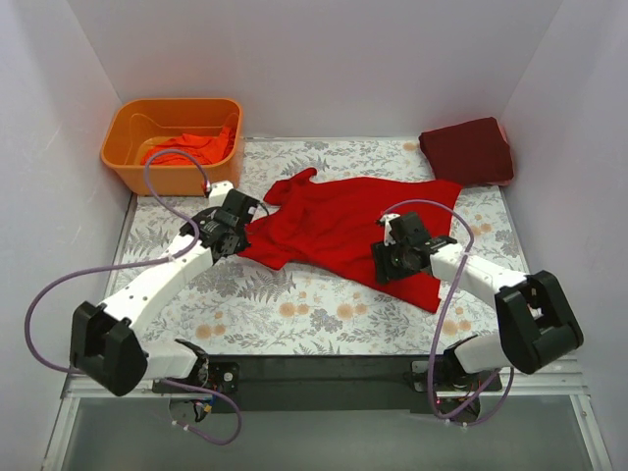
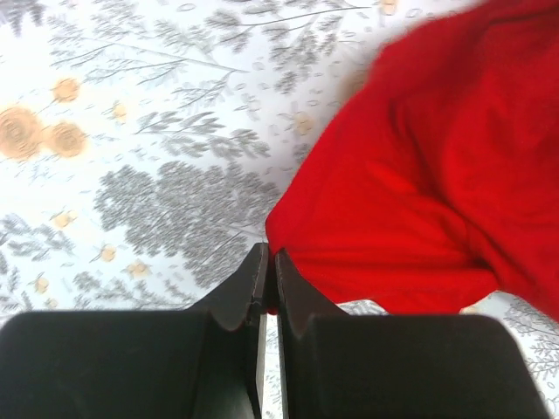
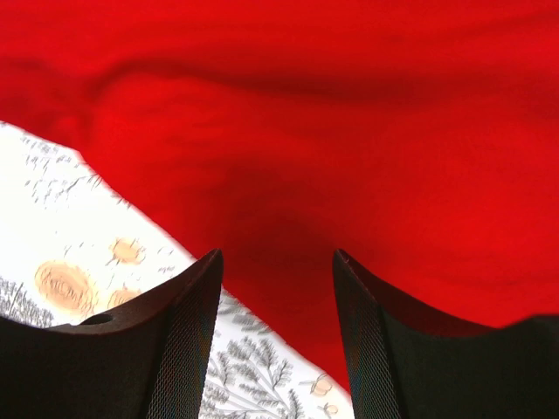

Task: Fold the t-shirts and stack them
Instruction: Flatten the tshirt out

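Note:
A bright red t-shirt lies spread and rumpled across the middle of the floral table. My left gripper is at the shirt's left edge, shut on a corner of the red cloth; a sliver of red shows between the closed fingers. My right gripper is open over the shirt's right lower part, its fingers straddling the red cloth near its hem. A folded dark maroon t-shirt lies at the back right. Orange-red shirts sit inside the tub.
A rigid orange plastic tub stands at the back left corner. White walls enclose the table on three sides. The floral tablecloth shows bare in front of the shirt. Purple cables loop from both arms.

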